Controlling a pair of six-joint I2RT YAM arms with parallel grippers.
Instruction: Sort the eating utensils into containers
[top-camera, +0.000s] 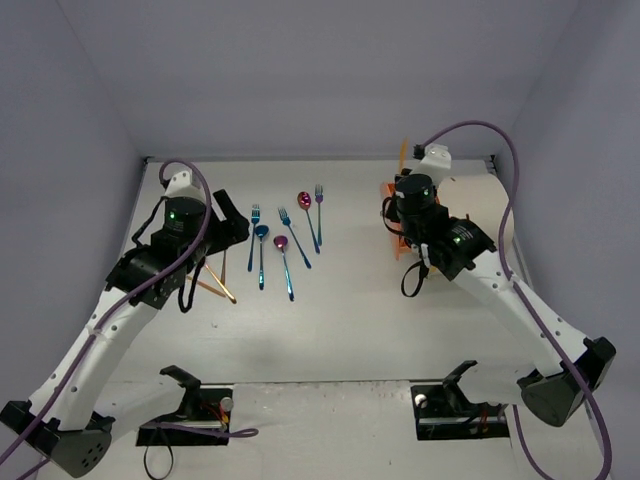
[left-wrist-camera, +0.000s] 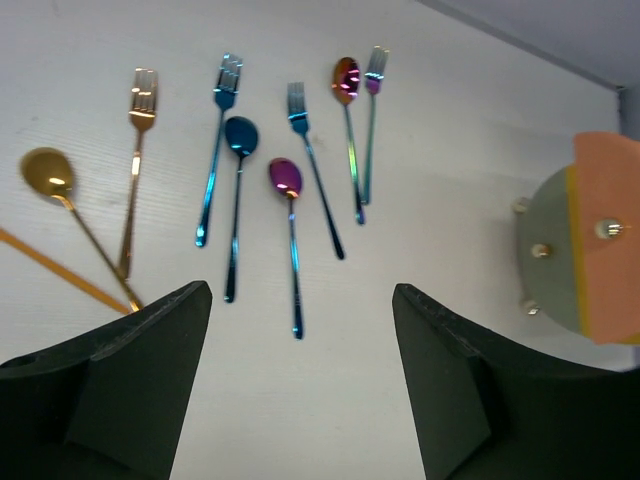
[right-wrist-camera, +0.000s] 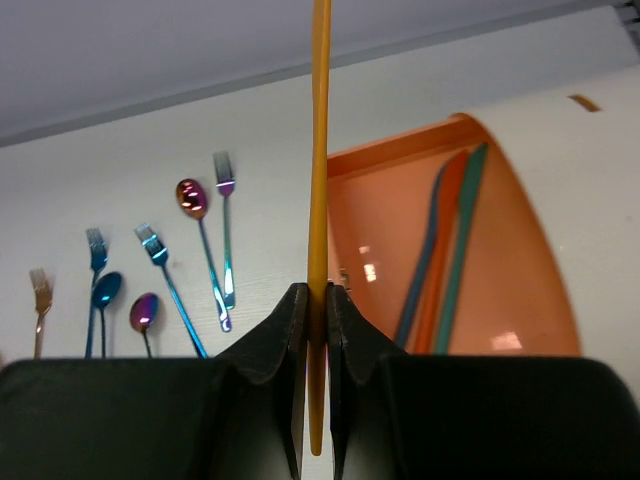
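We find the left tool (left-wrist-camera: 300, 295) open and empty above forks and spoons (left-wrist-camera: 285, 178) on the counter (left-wrist-camera: 500, 100). The right tool (right-wrist-camera: 318, 300) clamps a gold-orange utensil (right-wrist-camera: 320, 150) upright over the open orange drawer (right-wrist-camera: 535, 285). We advise laying it flat before release.

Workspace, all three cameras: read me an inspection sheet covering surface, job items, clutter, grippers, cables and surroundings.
Surface: white table, no spills seen.
Job's things: six blue and magenta utensils side by side mid-table; three gold ones left of them; open orange drawer holds a few handles.
Clutter: nothing seen.
Grippers: left gripper open and empty above the table; right gripper shut on a gold utensil near the drawer.
Cables: purple cables loop along both arms.
Surroundings: plain pale walls.
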